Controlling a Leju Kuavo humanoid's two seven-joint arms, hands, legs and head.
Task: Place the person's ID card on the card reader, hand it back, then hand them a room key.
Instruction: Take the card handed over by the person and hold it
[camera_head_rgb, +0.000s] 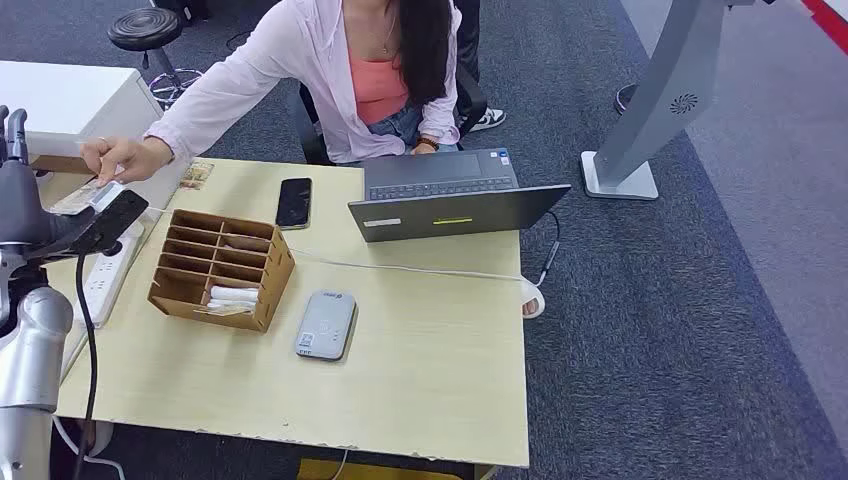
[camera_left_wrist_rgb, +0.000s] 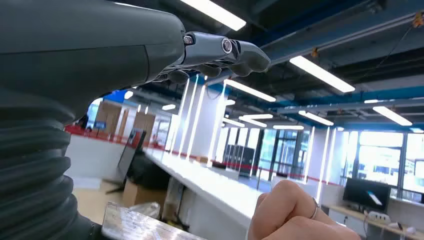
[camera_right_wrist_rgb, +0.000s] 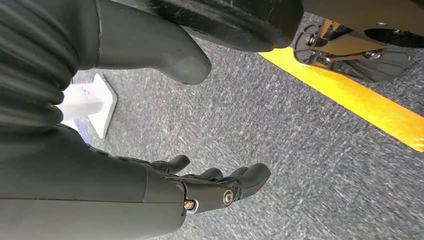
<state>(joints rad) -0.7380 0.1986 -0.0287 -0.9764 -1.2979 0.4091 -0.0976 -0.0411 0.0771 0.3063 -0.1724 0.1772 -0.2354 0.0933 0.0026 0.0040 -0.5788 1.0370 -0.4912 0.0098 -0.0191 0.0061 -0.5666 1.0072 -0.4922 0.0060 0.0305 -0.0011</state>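
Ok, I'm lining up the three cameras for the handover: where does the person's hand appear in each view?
Head view: the person's hand is at upper left, beyond the table's left edge, just above the robot's left hand.
Left wrist view: at the picture's bottom edge, right of centre, facing the left hand's fingers.
Right wrist view: not in it; that camera faces carpet.
Shared landmark: the left hand.
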